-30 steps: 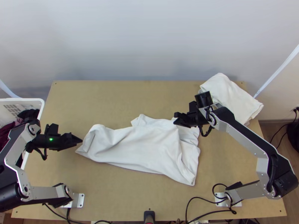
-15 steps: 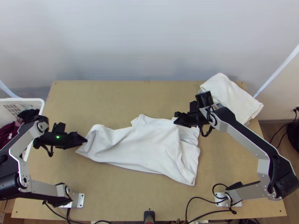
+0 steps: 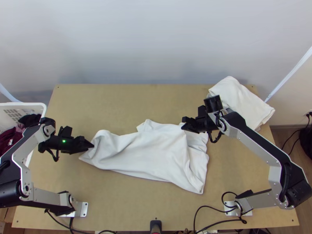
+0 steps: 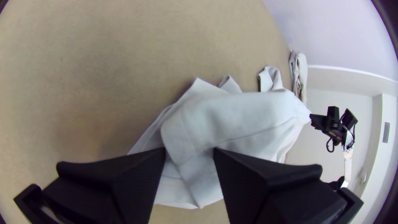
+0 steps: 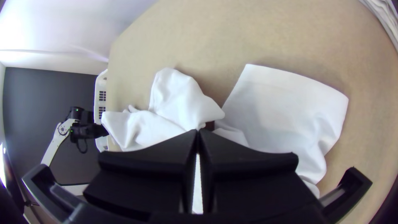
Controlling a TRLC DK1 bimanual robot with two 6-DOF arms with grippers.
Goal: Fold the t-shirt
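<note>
Top view, with twelve o'clock at the far edge of the table [image 3: 117,218]: the left gripper [image 3: 92,146] points toward three o'clock at the nine o'clock end of the white t-shirt [image 3: 156,150], and the right gripper [image 3: 183,126] points toward nine o'clock above the part of it toward one o'clock. In the left wrist view the left gripper [image 4: 190,151] has its fingers spread, with the shirt's end showing in the gap and beyond the tips; whether they touch it I cannot tell. In the right wrist view the right gripper [image 5: 198,130] has its fingertips brought together on a pinch of the t-shirt, and the left wrist view has the fabric rising to a peak there. Around the grippers, the t-shirt lies rumpled and partly folded over itself, stretched from nine o'clock across the middle to between four and five. A small flap juts toward twelve, and a lower layer spreads out on the three o'clock side, beneath the right gripper. Farther out, a stack of folded white cloth [image 3: 243,97] sits at the two o'clock corner. Between nine and ten, beside the table, stands a white basket [image 3: 23,104] with dark and maroon clothes [image 3: 7,138] inside.
</note>
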